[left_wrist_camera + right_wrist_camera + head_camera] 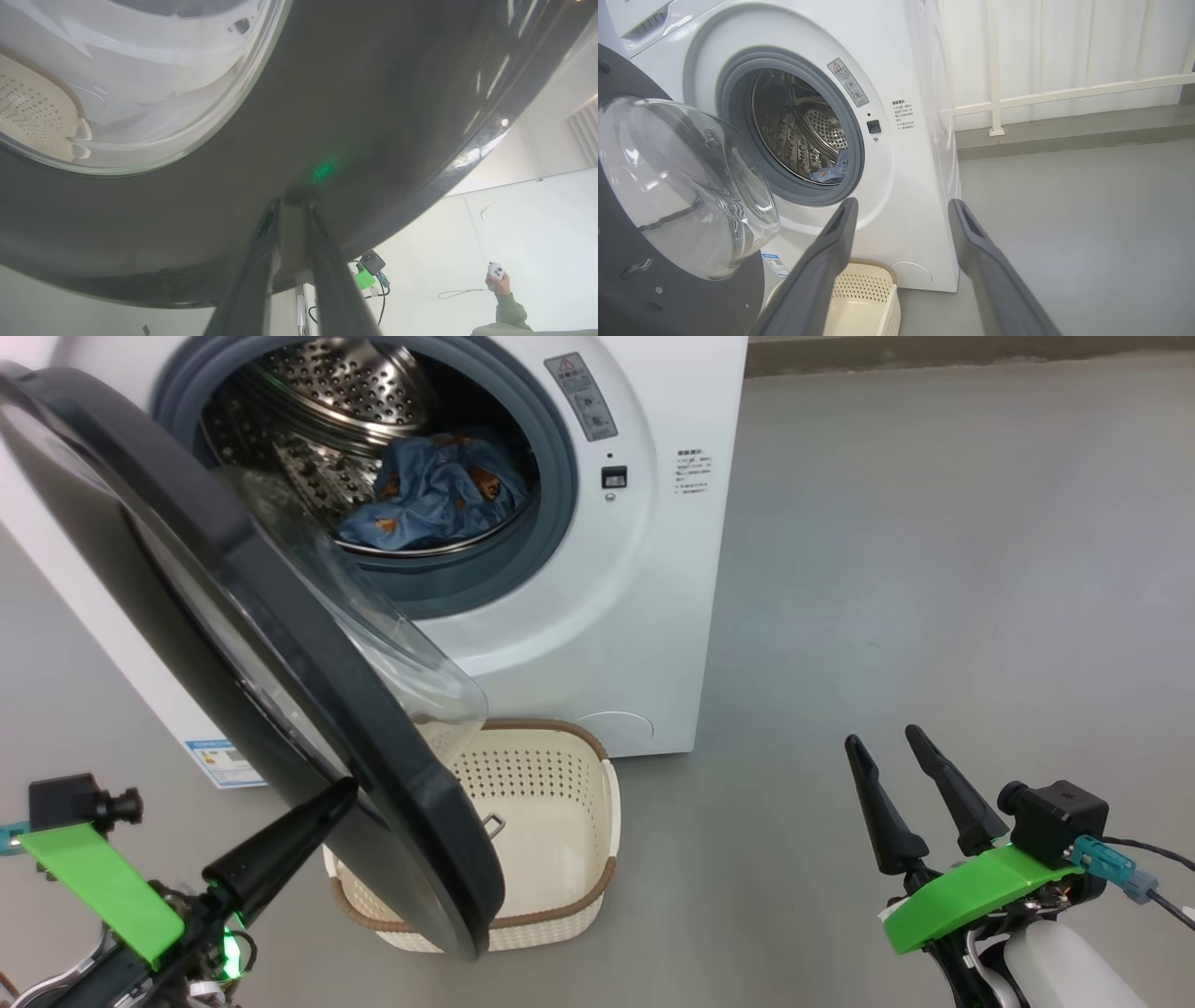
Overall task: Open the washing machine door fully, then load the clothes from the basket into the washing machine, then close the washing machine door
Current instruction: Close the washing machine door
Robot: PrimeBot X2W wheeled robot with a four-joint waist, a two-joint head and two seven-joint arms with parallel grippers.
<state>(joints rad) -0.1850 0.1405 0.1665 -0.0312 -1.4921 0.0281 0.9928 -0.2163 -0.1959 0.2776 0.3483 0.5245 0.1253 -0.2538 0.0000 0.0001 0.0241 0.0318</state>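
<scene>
The washing machine (653, 569) (915, 186) stands with its door (233, 560) (626, 289) swung partway out over the basket (597, 887) (868, 289). The clothes (439, 490) (833, 170), blue with orange-brown print, lie in the steel drum. I see nothing in the cream basket. My left gripper (341, 793) (292, 203) rests its tips against the outer black rim of the door (373, 116), fingers a narrow gap apart with nothing between them. My right gripper (883, 737) (902, 205) hangs open over the floor, right of the machine, holding nothing.
Bare grey floor (934, 569) spreads to the right of the machine. A white railing (1064, 93) runs along the far wall. A blue label (219, 761) sits low on the machine's front. A person's hand with a white controller (497, 280) appears in the left wrist view.
</scene>
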